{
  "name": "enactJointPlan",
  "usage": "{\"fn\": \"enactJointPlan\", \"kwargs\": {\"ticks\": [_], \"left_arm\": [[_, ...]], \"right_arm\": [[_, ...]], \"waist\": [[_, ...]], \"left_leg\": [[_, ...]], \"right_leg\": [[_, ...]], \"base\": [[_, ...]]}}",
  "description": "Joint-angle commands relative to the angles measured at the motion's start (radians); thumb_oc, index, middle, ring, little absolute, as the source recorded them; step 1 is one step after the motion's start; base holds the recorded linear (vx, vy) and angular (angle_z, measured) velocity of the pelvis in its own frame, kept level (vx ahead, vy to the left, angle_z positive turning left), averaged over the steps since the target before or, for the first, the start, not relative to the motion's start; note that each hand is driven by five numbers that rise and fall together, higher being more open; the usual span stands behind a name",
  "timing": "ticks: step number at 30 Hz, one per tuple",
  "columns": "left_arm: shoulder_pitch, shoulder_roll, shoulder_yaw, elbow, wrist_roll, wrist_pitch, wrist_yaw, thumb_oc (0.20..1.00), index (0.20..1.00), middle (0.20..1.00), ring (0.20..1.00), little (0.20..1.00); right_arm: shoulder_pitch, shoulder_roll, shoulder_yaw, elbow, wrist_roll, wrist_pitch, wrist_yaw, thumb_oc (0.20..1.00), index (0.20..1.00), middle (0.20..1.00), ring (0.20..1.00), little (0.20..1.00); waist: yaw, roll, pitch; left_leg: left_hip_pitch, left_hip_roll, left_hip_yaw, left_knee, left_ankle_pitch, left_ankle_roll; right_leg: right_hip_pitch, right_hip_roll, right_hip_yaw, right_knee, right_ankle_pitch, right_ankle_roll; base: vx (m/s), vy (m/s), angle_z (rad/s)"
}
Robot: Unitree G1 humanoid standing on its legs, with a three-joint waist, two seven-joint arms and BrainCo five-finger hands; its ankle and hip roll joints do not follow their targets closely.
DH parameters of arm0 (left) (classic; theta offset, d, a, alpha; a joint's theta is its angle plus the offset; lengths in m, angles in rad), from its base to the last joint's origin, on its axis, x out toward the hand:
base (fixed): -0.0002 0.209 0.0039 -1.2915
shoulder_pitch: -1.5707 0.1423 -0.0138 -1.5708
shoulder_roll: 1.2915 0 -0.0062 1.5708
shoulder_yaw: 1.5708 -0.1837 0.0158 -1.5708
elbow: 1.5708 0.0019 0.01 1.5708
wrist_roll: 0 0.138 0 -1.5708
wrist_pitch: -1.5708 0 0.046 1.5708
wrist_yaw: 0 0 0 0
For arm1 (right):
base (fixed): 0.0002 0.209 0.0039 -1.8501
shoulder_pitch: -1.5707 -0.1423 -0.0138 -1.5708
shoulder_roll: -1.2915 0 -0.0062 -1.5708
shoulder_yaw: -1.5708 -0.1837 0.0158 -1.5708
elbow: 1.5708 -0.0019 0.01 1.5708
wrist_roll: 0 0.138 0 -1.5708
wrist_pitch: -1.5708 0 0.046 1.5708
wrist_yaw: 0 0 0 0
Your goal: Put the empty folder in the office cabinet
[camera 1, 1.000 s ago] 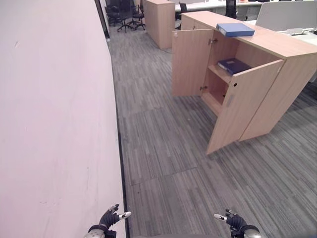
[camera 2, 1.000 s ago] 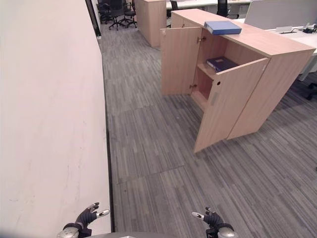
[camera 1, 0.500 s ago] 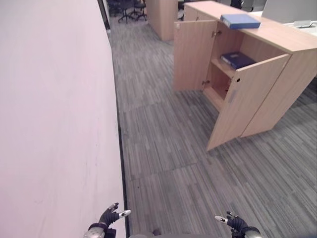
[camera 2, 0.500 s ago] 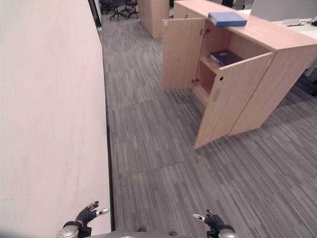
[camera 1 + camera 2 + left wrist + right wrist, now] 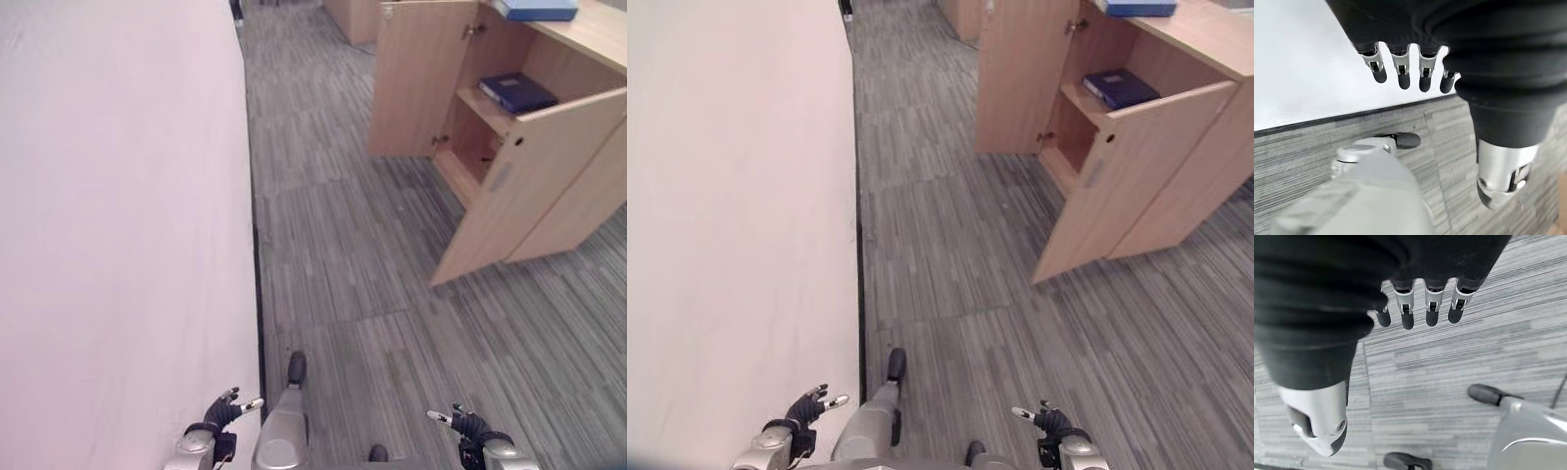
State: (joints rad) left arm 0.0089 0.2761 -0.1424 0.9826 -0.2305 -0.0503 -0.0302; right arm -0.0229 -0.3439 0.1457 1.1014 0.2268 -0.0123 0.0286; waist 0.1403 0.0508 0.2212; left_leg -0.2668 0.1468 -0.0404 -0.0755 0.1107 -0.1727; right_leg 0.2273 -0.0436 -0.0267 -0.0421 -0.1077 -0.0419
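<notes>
A light wooden office cabinet [image 5: 588, 186] stands at the upper right with both doors open. A light blue folder [image 5: 537, 9] lies on its top. A dark blue folder [image 5: 518, 92] rests flat on the inner shelf [image 5: 1085, 102]. My left hand [image 5: 222, 414] hangs low at the bottom left, open and holding nothing, close to the white wall. My right hand [image 5: 462, 424] hangs at the bottom right, open and holding nothing. In the wrist views the left hand's fingers [image 5: 1402, 68] and the right hand's fingers [image 5: 1431, 306] are relaxed above grey carpet.
A long white wall [image 5: 118, 196] runs down the left side with a dark base strip. Grey striped carpet [image 5: 343, 245] stretches between me and the cabinet. The near open door [image 5: 529, 186] juts out toward me.
The whole picture has shifted: the cabinet now sits higher and further right, and more floor near me shows. Both hands stay open at the bottom.
</notes>
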Motion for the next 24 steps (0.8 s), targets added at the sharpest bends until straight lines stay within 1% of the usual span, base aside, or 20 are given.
{"fn": "enactJointPlan", "kwargs": {"ticks": [1,2,3,4,5,6,7,8,9,10,11,12,13,14,15,18,19,20,22,24], "left_arm": [[0.055,0.063,0.051,-0.063,-0.029,-0.034,0.013,1.000,1.000,1.000,1.000,1.000],[0.055,0.063,0.052,-0.062,-0.029,-0.035,0.013,1.000,1.000,1.000,1.000,1.000],[0.064,0.077,0.071,-0.034,-0.023,-0.036,0.006,1.000,1.000,1.000,1.000,1.000],[0.064,0.078,0.071,-0.033,-0.023,-0.037,0.005,1.000,1.000,1.000,1.000,1.000],[0.060,0.086,0.072,-0.022,-0.012,-0.032,0.003,1.000,1.000,1.000,1.000,1.000],[0.056,0.101,0.069,-0.036,-0.027,-0.034,0.001,1.000,1.000,1.000,1.000,1.000],[0.050,0.108,0.058,-0.061,-0.033,-0.034,-0.001,1.000,1.000,1.000,1.000,1.000],[0.041,0.115,0.045,-0.066,-0.015,-0.031,-0.004,1.000,1.000,1.000,1.000,1.000],[0.034,0.115,0.046,-0.061,-0.004,-0.033,-0.003,1.000,1.000,1.000,1.000,1.000],[0.028,0.117,0.046,-0.063,-0.002,-0.033,0.000,1.000,1.000,1.000,1.000,1.000],[0.027,0.117,0.046,-0.070,-0.007,-0.032,0.000,1.000,1.000,1.000,1.000,1.000],[0.027,0.110,0.050,-0.078,-0.007,-0.031,0.003,1.000,1.000,1.000,1.000,1.000],[0.027,0.105,0.051,-0.076,-0.005,-0.031,0.003,1.000,1.000,1.000,1.000,1.000],[0.025,0.096,0.052,-0.079,0.002,-0.030,0.004,1.000,1.000,1.000,1.000,1.000],[0.027,0.093,0.051,-0.084,0.004,-0.031,0.003,1.000,1.000,1.000,1.000,1.000],[0.034,0.086,0.037,-0.099,0.018,-0.035,-0.006,1.000,1.000,1.000,1.000,1.000],[0.040,0.076,0.022,-0.111,0.021,-0.037,-0.010,1.000,1.000,1.000,1.000,1.000],[0.039,0.059,0.009,-0.142,-0.005,-0.043,-0.009,1.000,1.000,1.000,1.000,1.000],[0.036,0.050,0.004,-0.151,-0.021,-0.045,-0.012,1.000,1.000,1.000,1.000,1.000],[0.029,0.048,0.002,-0.147,-0.027,-0.047,-0.010,1.000,1.000,1.000,1.000,1.000]], "right_arm": [[-0.031,-0.009,0.001,-0.035,0.048,-0.022,-0.002,1.000,1.000,1.000,1.000,1.000],[-0.031,-0.008,0.001,-0.035,0.048,-0.022,-0.002,1.000,1.000,1.000,1.000,1.000],[-0.022,0.020,-0.006,-0.027,0.022,-0.024,0.009,1.000,1.000,1.000,1.000,1.000],[-0.022,0.021,-0.006,-0.027,0.022,-0.025,0.009,1.000,1.000,1.000,1.000,1.000],[-0.024,0.029,-0.020,-0.019,0.030,-0.025,0.004,1.000,1.000,1.000,1.000,1.000],[-0.037,0.032,-0.026,-0.017,0.042,-0.027,0.004,1.000,1.000,1.000,1.000,1.000],[-0.052,0.035,-0.021,-0.024,0.047,-0.029,0.002,1.000,1.000,1.000,1.000,1.000],[-0.053,0.036,-0.030,-0.025,0.044,-0.030,-0.001,1.000,1.000,1.000,1.000,1.000],[-0.044,0.038,-0.041,-0.017,0.049,-0.032,-0.005,1.000,1.000,1.000,1.000,1.000],[-0.030,0.038,-0.059,-0.009,0.056,-0.030,-0.009,1.000,1.000,1.000,1.000,1.000],[-0.026,0.039,-0.073,-0.003,0.065,-0.028,-0.011,1.000,1.000,1.000,1.000,1.000],[-0.007,0.033,-0.121,0.034,0.091,-0.023,-0.024,1.000,1.000,1.000,1.000,1.000],[0.000,0.027,-0.136,0.051,0.099,-0.023,-0.029,1.000,1.000,1.000,1.000,1.000],[0.011,0.024,-0.165,0.078,0.110,-0.020,-0.038,1.000,1.000,1.000,1.000,1.000],[0.017,0.021,-0.176,0.091,0.114,-0.018,-0.042,1.000,1.000,1.000,1.000,1.000],[0.050,0.009,-0.215,0.141,0.124,-0.013,-0.059,1.000,1.000,1.000,1.000,1.000],[0.083,0.000,-0.249,0.174,0.152,-0.014,-0.067,1.000,1.000,1.000,1.000,1.000],[0.098,-0.021,-0.316,0.213,0.233,-0.016,-0.076,1.000,1.000,1.000,1.000,1.000],[0.101,-0.029,-0.341,0.228,0.270,-0.013,-0.071,1.000,1.000,1.000,1.000,1.000],[0.096,-0.037,-0.343,0.234,0.273,-0.011,-0.073,1.000,1.000,1.000,1.000,1.000]], "waist": [[0.078,-0.056,-0.047],[0.080,-0.058,-0.046],[0.115,-0.088,-0.086],[0.116,-0.091,-0.087],[0.120,-0.103,-0.101],[0.103,-0.086,-0.095],[0.079,-0.048,-0.083],[0.044,-0.024,-0.073],[0.005,-0.014,-0.055],[-0.021,-0.006,-0.047],[-0.038,-0.005,-0.040],[-0.086,-0.015,-0.028],[-0.099,-0.015,-0.024],[-0.118,-0.020,-0.021],[-0.122,-0.017,-0.018],[-0.141,-0.018,-0.034],[-0.165,-0.006,-0.055],[-0.203,0.028,-0.062],[-0.226,0.050,-0.062],[-0.234,0.051,-0.058]], "left_leg": [[-0.144,0.011,-0.006,0.056,0.119,0.040],[-0.142,0.011,-0.003,0.054,0.119,0.040],[-0.150,-0.021,-0.050,0.142,0.188,0.044],[-0.151,-0.023,-0.048,0.143,0.186,0.044],[-0.121,-0.047,-0.022,0.156,0.156,0.080],[-0.053,-0.064,-0.012,0.128,0.109,0.125],[0.021,-0.068,-0.013,0.099,0.076,0.160],[0.112,-0.083,-0.016,0.050,0.045,0.183],[0.189,-0.108,-0.012,0.026,0.012,0.190],[0.234,-0.111,0.004,0.015,-0.017,0.181],[0.258,-0.113,0.005,0.009,-0.031,0.175],[0.338,-0.130,0.011,-0.010,-0.082,0.158],[0.364,-0.131,0.019,-0.012,-0.102,0.151],[0.409,-0.133,0.048,-0.012,-0.134,0.139],[0.432,-0.126,0.067,-0.012,-0.154,0.133],[0.481,-0.124,0.094,-0.008,-0.202,0.126],[0.504,-0.116,0.101,0.019,-0.237,0.121],[0.515,-0.098,0.116,0.088,-0.274,0.112],[0.509,-0.084,0.129,0.165,-0.251,0.084],[0.483,-0.087,0.133,0.247,-0.218,0.067]], "right_leg": [[0.221,-0.048,0.123,0.078,-0.254,0.101],[0.221,-0.051,0.124,0.080,-0.255,0.101],[0.214,-0.115,0.146,0.170,-0.191,0.167],[0.213,-0.118,0.145,0.171,-0.192,0.168],[0.141,-0.133,0.147,0.309,0.001,0.215],[0.026,-0.129,0.135,0.508,0.210,0.238],[-0.056,-0.118,0.087,0.663,0.285,0.252],[-0.139,-0.116,0.032,0.769,0.249,0.245],[-0.216,-0.121,-0.039,0.756,0.165,0.234],[-0.255,-0.146,-0.164,0.618,0.113,0.217],[-0.276,-0.149,-0.220,0.553,0.078,0.204],[-0.342,-0.134,-0.316,0.370,0.087,0.199],[-0.348,-0.134,-0.359,0.317,0.111,0.203],[-0.368,-0.153,-0.466,0.246,0.153,0.202],[-0.368,-0.159,-0.504,0.230,0.158,0.200],[-0.348,-0.154,-0.503,0.171,0.159,0.185],[-0.325,-0.133,-0.457,0.160,0.147,0.154],[-0.311,-0.106,-0.408,0.166,0.119,0.131],[-0.297,-0.076,-0.373,0.169,0.091,0.113],[-0.289,-0.069,-0.354,0.162,0.088,0.104]], "base": [[0.51,0.280,-0.52],[0.86,0.488,-1.61],[0.68,0.386,-1.33],[0.88,0.597,-0.99],[0.40,0.438,0.09],[0.56,0.672,-0.27],[0.61,0.688,0.05],[0.66,0.610,0.18],[0.71,0.452,0.36],[0.58,0.238,0.21],[0.71,0.080,0.41],[0.60,-0.002,0.65],[0.71,-0.026,0.53],[0.46,-0.039,0.55],[0.43,-0.067,0.08],[0.40,-0.140,-0.61],[0.54,-0.105,-0.38],[0.63,-0.145,-0.74],[0.31,-0.092,-0.69],[0.11,-0.075,-0.61]]}}
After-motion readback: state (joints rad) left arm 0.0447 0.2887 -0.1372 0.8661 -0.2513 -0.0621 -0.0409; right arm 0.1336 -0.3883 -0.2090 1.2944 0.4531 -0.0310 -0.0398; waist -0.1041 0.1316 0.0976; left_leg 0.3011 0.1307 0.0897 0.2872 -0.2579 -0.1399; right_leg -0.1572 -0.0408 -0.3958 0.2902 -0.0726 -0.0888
